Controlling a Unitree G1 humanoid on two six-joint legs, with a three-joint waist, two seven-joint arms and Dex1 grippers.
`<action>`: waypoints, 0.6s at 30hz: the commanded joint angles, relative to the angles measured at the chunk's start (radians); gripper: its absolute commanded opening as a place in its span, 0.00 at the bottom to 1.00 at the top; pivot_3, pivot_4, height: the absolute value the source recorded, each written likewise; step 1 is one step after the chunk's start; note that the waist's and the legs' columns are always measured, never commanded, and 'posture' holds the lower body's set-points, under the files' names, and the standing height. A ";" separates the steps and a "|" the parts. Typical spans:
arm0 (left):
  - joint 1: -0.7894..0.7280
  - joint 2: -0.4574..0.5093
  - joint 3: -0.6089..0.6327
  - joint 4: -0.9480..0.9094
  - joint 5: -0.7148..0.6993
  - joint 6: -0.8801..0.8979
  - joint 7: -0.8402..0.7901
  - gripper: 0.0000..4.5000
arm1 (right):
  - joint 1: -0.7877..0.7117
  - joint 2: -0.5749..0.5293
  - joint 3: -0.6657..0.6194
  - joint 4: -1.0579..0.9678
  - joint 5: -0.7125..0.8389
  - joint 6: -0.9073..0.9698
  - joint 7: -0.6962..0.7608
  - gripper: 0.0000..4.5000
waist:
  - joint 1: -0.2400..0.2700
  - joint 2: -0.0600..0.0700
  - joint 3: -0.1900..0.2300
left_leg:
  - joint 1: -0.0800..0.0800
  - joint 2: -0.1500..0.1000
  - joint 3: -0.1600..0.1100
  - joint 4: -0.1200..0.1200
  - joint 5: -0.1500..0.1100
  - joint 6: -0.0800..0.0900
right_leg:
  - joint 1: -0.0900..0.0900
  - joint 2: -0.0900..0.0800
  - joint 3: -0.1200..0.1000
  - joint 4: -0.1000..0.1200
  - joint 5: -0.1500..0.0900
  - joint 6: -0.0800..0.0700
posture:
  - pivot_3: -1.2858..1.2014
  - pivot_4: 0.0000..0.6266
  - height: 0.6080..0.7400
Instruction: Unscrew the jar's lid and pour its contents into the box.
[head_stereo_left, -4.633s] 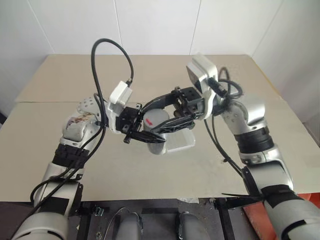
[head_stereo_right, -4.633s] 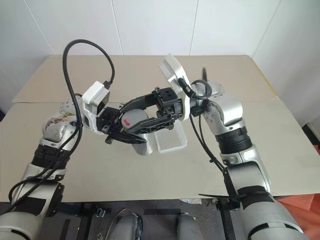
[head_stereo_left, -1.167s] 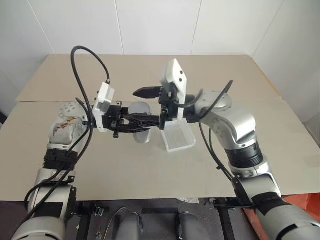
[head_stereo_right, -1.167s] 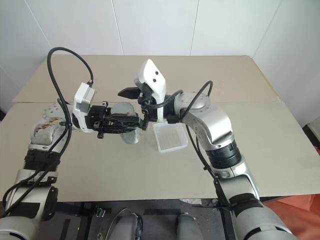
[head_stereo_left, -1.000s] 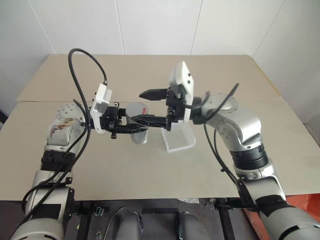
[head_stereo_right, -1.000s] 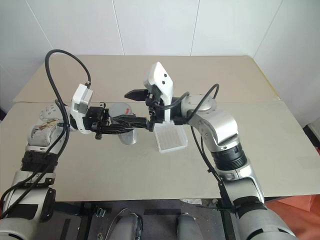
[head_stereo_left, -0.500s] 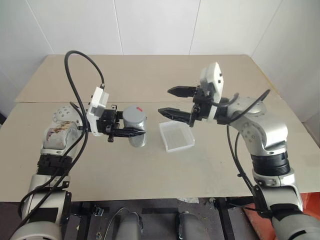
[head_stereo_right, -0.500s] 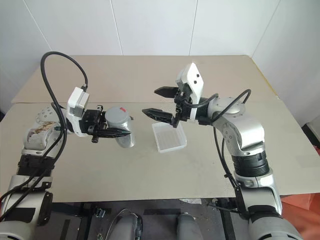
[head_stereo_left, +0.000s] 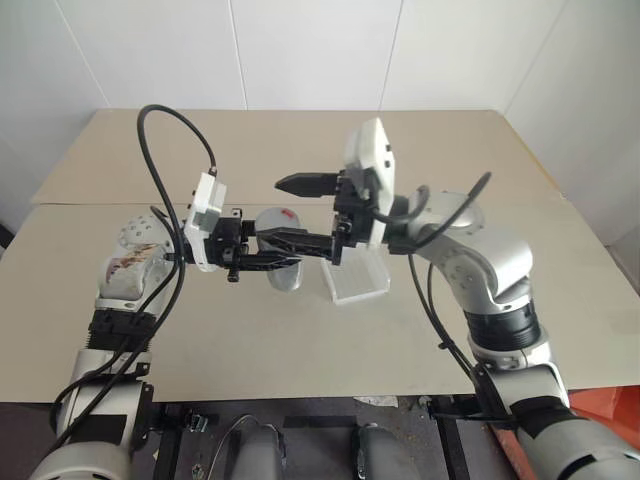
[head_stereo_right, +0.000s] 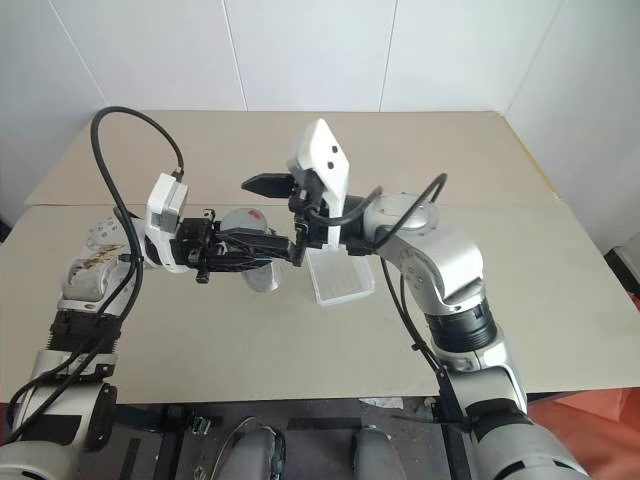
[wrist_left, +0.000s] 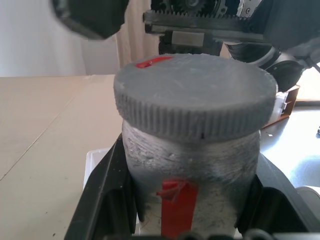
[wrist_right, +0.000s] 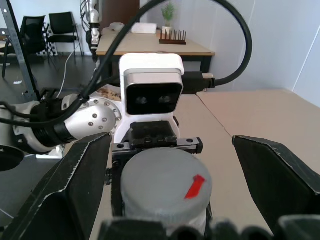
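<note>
While the left gripper (head_stereo_left: 262, 262) clamps the jar (wrist_left: 192, 172) at frame centre, steadying it, the right gripper (head_stereo_left: 296, 212) — fingers apart — straddles the lid (wrist_right: 166, 181), apparently untouched; box (head_stereo_left: 357, 278) just right.

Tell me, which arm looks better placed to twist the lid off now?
The right: its gripper stands open with a finger on each side of the lid, while the left gripper is busy clamping the jar.

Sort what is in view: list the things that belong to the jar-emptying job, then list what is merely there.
Belongs to the job:
the jar, clamped in the left gripper
the lid, screwed on
the box
the right gripper, open around the lid

Merely there:
the table
</note>
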 joint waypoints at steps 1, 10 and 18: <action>-0.027 0.002 0.009 -0.037 -0.019 0.002 0.002 0.44 | -0.032 0.025 0.003 0.000 -0.010 -0.025 -0.007 1.00 | 0.001 0.000 0.000 | 0.000 0.000 0.000 0.000 0.000 0.000 | 0.000 0.000 0.000 0.000 0.000 0.000 | 0.52 0.24 1.00; -0.017 0.011 0.012 -0.060 -0.032 0.015 -0.006 0.44 | -0.056 0.071 0.026 0.054 -0.061 -0.028 -0.012 1.00 | 0.000 0.000 0.000 | 0.000 0.000 0.000 0.000 0.000 0.000 | 0.000 0.000 0.000 0.000 0.000 0.000 | 0.52 0.24 1.00; -0.005 0.022 0.017 -0.066 -0.035 0.018 -0.011 0.44 | -0.056 0.028 -0.018 0.083 -0.069 -0.037 0.007 1.00 | 0.000 0.000 0.000 | 0.000 0.000 0.000 0.000 0.000 0.000 | 0.000 0.000 0.000 0.000 0.000 0.000 | 0.52 0.24 1.00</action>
